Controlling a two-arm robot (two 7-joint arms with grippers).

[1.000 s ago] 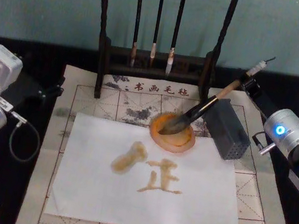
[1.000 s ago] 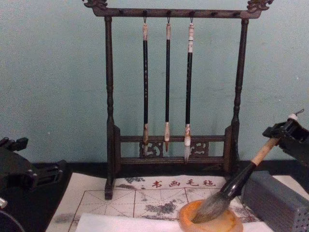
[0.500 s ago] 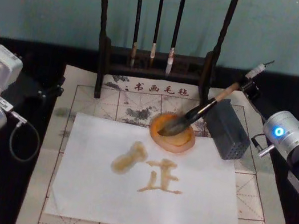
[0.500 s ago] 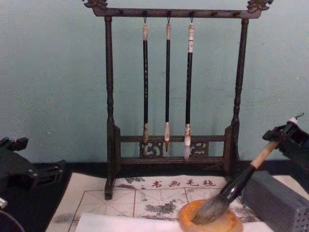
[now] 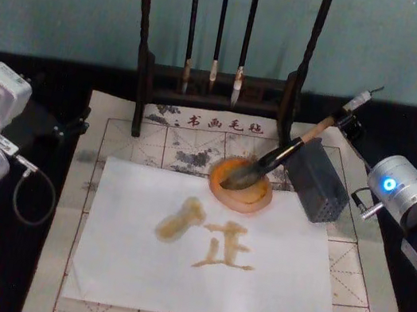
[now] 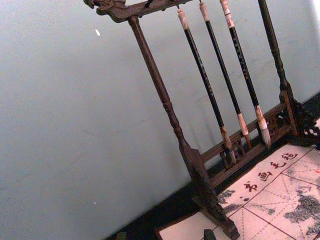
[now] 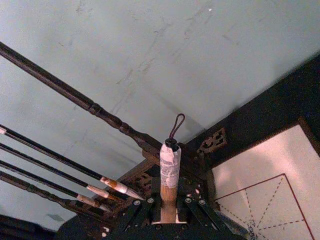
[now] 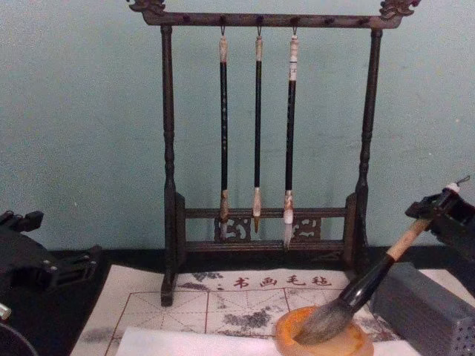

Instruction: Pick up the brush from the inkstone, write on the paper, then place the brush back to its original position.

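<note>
The brush [image 5: 287, 148] lies slanted with its grey bristle head inside the orange inkstone [image 5: 220, 189], its handle rising to the back right. My right gripper [image 5: 350, 119] is shut on the white-wrapped end of the handle; in the right wrist view that end [image 7: 169, 162] sticks out between the fingers [image 7: 196, 207]. From the chest the brush [image 8: 365, 285] leans from the inkstone [image 8: 358, 344] up to the right gripper [image 8: 439, 210]. The paper [image 5: 131, 272] lies in front of the inkstone and carries amber strokes. My left gripper [image 5: 46, 123] is parked at the left, off the mat.
A dark wooden rack [image 5: 145, 64] with three thin hanging brushes [image 8: 257, 126] stands behind the inkstone. A grey perforated block [image 5: 318, 183] sits just right of the inkstone, under the handle. A beige gridded mat [image 5: 114, 139] lies under everything.
The brush has sunk a little flatter into the inkstone, and my right gripper has dropped slightly with its handle end. The left arm has not moved.
</note>
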